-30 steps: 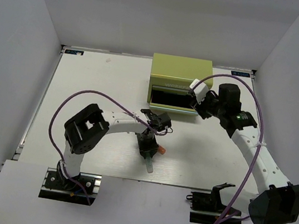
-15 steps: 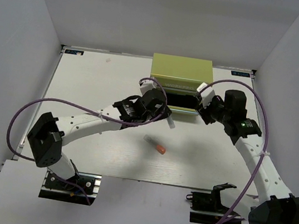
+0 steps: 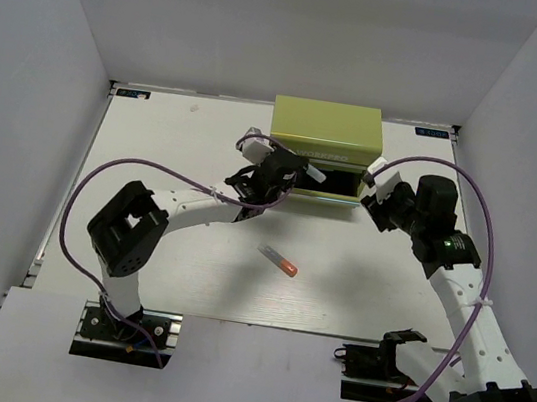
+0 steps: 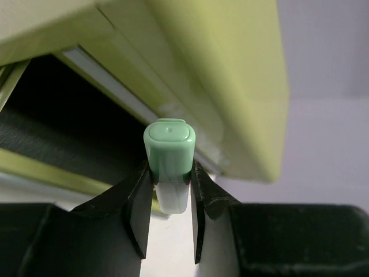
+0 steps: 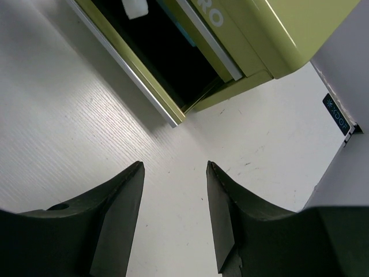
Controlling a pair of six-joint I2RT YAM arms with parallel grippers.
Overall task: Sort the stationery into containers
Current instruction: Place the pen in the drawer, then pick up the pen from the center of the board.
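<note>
Left gripper point(image 4: 170, 182) is clamped on the green highlighter point(image 4: 169, 144), right at the open drawer point(image 5: 167, 57) of the chest point(image 3: 325, 124). Right gripper point(image 5: 173, 196) hangs with fingers apart above the table point(image 5: 57, 115) by the drawer's corner. The orange highlighter point(image 3: 280, 259) lies mid-table.

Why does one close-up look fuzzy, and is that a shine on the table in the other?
Left wrist: the green-capped highlighter is crisp, the yellow-green chest behind it soft, out of focus. Right wrist: a pale sheen streaks the table; the open drawer is black shadow. Top external: even light, sharp, only faint shadows.
</note>
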